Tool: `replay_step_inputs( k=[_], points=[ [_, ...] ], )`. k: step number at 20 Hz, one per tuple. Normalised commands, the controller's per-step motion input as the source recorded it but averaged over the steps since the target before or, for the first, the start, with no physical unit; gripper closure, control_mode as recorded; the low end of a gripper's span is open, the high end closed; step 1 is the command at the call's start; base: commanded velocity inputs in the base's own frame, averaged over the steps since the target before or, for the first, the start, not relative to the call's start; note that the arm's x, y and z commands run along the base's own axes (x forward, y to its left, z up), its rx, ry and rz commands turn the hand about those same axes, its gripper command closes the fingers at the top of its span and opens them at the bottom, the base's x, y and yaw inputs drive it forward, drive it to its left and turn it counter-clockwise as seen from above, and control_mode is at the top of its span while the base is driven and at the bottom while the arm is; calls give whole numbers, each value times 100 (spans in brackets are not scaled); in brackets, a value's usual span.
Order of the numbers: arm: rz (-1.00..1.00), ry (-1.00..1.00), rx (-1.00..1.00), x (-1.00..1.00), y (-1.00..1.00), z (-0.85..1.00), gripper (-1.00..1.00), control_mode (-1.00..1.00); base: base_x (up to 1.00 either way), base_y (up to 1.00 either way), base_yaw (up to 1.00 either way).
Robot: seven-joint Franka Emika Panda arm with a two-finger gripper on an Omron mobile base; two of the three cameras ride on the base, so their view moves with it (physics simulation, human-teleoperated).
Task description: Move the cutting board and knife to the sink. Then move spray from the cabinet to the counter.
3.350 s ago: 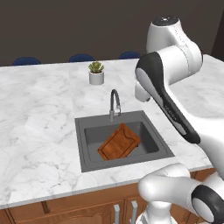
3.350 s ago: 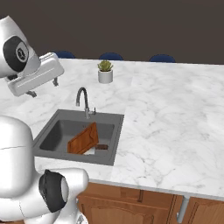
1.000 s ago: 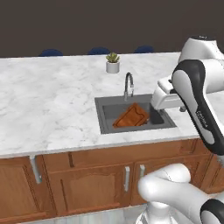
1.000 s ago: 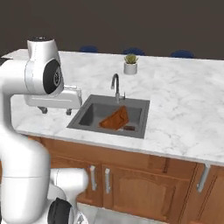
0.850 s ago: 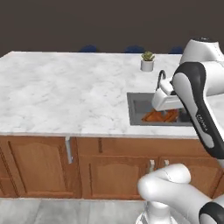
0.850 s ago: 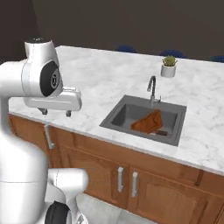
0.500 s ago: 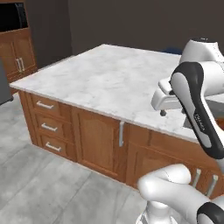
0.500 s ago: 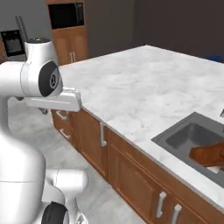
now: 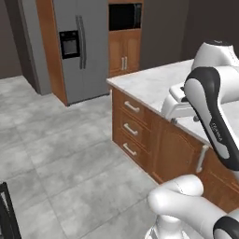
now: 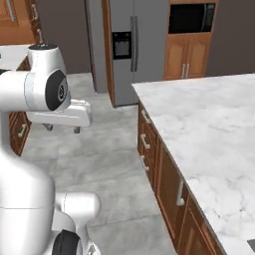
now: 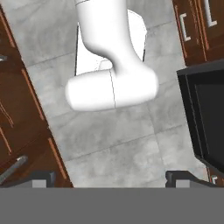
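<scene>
Now the white marble counter point(image 9: 154, 84) runs away to the right in the left base view, its corner jutting toward the grey tiled floor point(image 9: 60, 154), with brown drawers point(image 9: 133, 126) beneath it; the right base view shows the same counter point(image 10: 209, 129) from the other side, its long edge running from the far corner toward the lower right, above the drawer fronts point(image 10: 149, 144). Both base views carry a steel fridge point(image 9: 77, 44) against the far wall and a dark microwave point(image 10: 191, 17) set in tall wooden casing beside it. The gripper point(image 11: 111, 177) hangs over the floor in the hand view, its two dark fingertips point(image 11: 41, 177) standing wide apart with nothing between them. That view alone looks straight down: grey tiles, brown cupboard fronts point(image 11: 22, 109) along one side, and a black boxy appliance point(image 11: 205, 118) at the other edge, which neither base view makes clear.
</scene>
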Motion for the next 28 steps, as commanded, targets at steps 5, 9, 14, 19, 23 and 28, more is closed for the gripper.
replay_step_inputs(
  k=[5,9,14,19,23,28],
  points=[
    [0,0,0,0,0,0,-100,100,100,11,30],
    [0,0,0,0,0,0,-100,100,100,37,13],
    [0,0,0,0,0,0,-100,100,100,39,11],
    [0,0,0,0,0,0,-100,100,100,34,14],
    [0,0,0,0,0,0,-100,100,100,16,14],
    [0,0,0,0,0,0,-100,100,100,7,15]
  ],
)
